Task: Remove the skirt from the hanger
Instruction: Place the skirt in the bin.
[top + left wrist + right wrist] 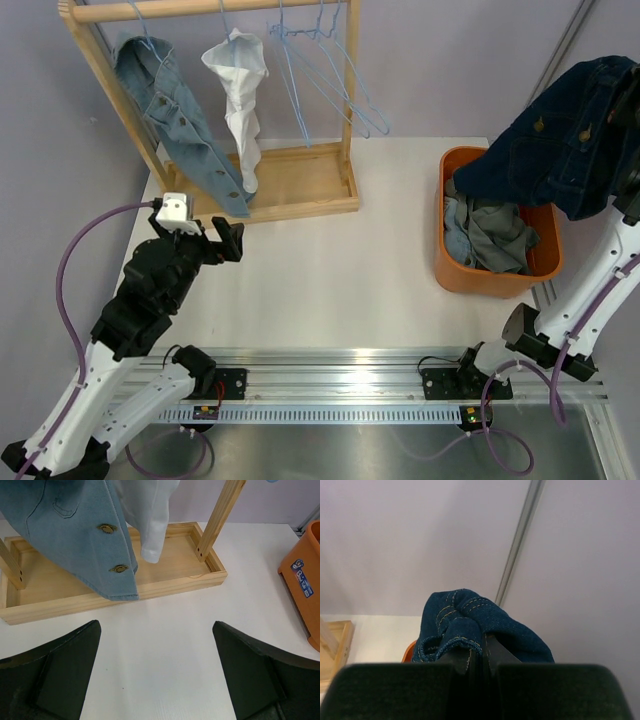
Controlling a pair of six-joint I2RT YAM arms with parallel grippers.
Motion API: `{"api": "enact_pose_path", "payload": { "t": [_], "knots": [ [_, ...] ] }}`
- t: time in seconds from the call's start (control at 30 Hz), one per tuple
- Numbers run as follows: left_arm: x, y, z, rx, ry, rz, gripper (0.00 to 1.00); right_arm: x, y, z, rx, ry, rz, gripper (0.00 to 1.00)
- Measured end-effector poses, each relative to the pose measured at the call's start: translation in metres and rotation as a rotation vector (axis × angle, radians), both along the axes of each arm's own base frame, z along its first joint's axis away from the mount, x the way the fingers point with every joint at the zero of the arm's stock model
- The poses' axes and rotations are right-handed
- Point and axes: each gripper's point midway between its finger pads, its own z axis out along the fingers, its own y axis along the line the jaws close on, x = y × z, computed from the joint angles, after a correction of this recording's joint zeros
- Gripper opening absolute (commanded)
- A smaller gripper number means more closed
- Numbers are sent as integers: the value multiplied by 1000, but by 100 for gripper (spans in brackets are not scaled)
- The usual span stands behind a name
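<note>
White counter (350, 260): wooden rack (300, 190) at the far-left corner carrying a light denim jacket (175, 120), a white garment (240, 100) and blue wire hangers (330, 70); orange bin (455, 270) at the right edge. My right claw (479, 652) is clamped on the dark denim skirt (570, 140), which hangs bunched over the bin, clear of the hangers. My left claw (155, 630) is spread wide, gripping nothing, just in front of the rack's base.

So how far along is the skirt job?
Done: the dark denim skirt, as it seems, is off the rack; some hangers hang bare. In hand: the right claw is shut on it above the bin. Left: release it. The left claw is open, holding nothing.
</note>
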Motion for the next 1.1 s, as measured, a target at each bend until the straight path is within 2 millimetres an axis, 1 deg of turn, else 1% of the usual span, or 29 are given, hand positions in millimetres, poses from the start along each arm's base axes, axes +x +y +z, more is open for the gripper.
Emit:
{"api": "enact_pose_path", "payload": {
  "t": [0.13,0.27,0.33,0.43,0.53,0.6,0.67,0.73,0.8,0.9,0.93,1.0,1.07,1.1],
  "knots": [
    [-1,1,-5,8,6,2,99,-4,-12,10,4,-26,-31,0],
    [-1,2,-8,18,8,5,99,-5,-10,13,13,-32,-17,0],
    [-1,2,-8,22,6,4,99,-1,-8,6,24,-18,6,0],
    [-1,3,-8,27,5,4,99,9,-7,-15,62,33,50,0],
    [0,3,-8,34,4,3,99,26,-11,-54,128,124,85,0],
    [0,3,-8,40,2,2,99,40,-13,-87,177,195,98,0],
    [0,3,-9,46,3,2,99,53,-9,-124,218,270,118,0],
    [1,3,-10,52,5,1,99,65,0,-164,260,355,145,0],
    [2,3,-10,55,8,2,99,72,10,-198,297,427,166,0],
    [3,2,-12,59,14,1,99,80,30,-240,343,507,209,0],
    [3,2,-12,60,16,1,99,82,37,-249,356,527,223,0],
    [3,2,-11,59,15,1,99,86,52,-275,382,580,255,0],
    [3,2,-8,56,10,0,99,89,62,-301,405,642,274,0],
    [3,2,-7,54,7,0,99,91,67,-317,417,683,283,0]
  ]
}}
